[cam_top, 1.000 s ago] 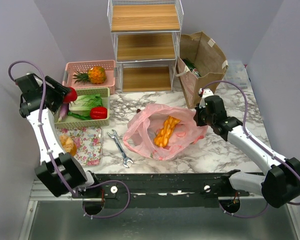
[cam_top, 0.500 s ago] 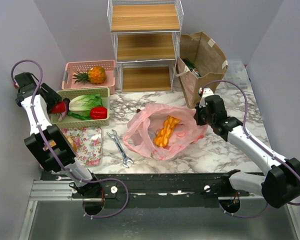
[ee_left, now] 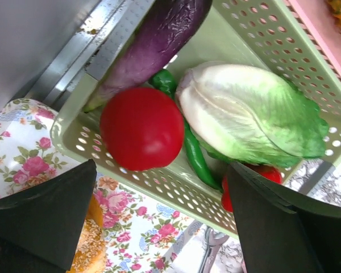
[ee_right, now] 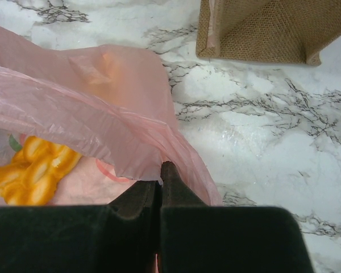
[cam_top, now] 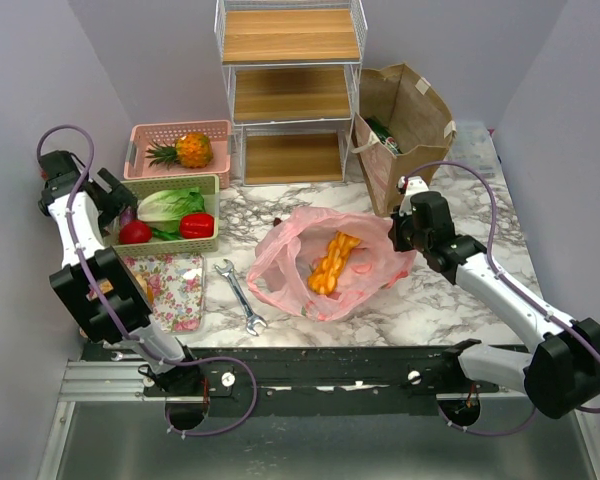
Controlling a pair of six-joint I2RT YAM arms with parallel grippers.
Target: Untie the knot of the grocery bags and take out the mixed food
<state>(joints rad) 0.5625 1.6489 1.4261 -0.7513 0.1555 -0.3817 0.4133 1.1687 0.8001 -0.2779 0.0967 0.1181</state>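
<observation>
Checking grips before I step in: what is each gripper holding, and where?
Right gripper pinches the pink bag by its rim; left gripper is open, holding nothing.

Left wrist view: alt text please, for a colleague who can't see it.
A red tomato lies in a green basket beside an eggplant and lettuce, framed by the open left gripper. A floral mat with a bun shows beside the basket.

Light is bright, even and diffuse from above; shadows are soft and short. Faint speckled sheen on the marble counter (ee_right: 256,131). The left gripper (ee_left: 162,166) and right gripper (ee_right: 160,170) read near-black, no surface detail, edges slightly soft. Top view is sharp throughout.
</observation>
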